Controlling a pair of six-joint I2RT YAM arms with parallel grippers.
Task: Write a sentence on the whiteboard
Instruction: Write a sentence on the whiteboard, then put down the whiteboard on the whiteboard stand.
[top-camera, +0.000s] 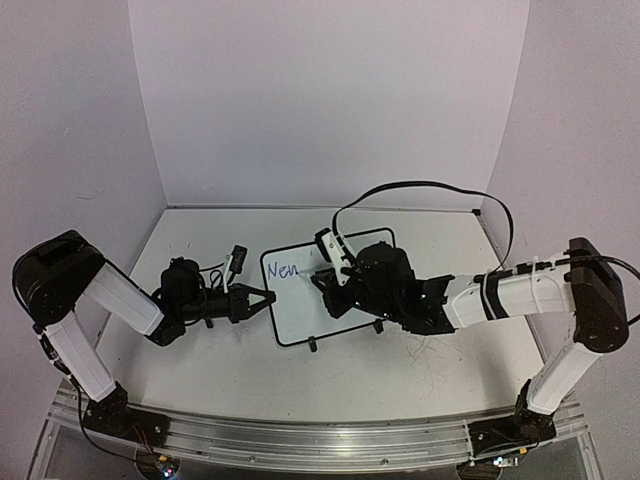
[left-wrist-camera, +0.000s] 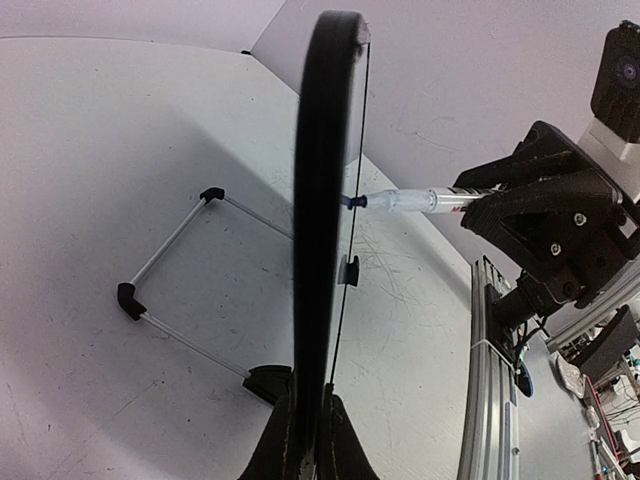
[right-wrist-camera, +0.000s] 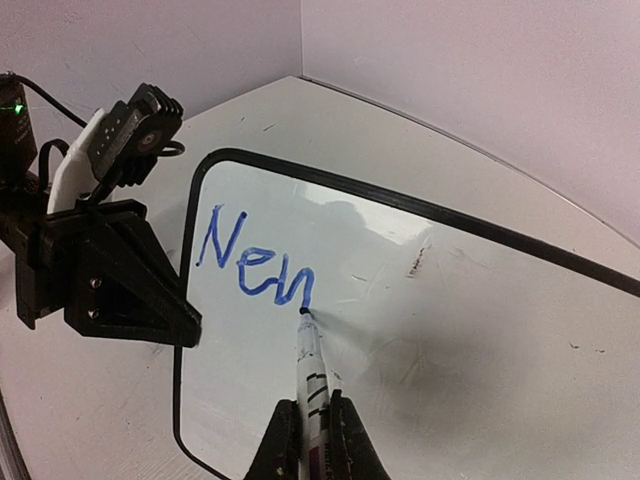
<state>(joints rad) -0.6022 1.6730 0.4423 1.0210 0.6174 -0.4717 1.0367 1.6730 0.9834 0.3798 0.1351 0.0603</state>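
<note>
We see the whiteboard (top-camera: 325, 318) standing up in the middle of the surface (top-camera: 200, 370). Our left hand (top-camera: 264, 298) is pinching its black frame at the 9 o'clock side. Our right hand (right-wrist-camera: 312, 440) is pinching a marker (right-wrist-camera: 311, 365). The marker tip touches the board. The blue sentence (right-wrist-camera: 255, 262) reads only "New", up at 10 o'clock on the board.

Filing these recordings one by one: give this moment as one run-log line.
left fingers: shut on whiteboard edge | right fingers: shut on marker, tip touching whiteboard | writing: blue "New", sentence unfinished
</note>
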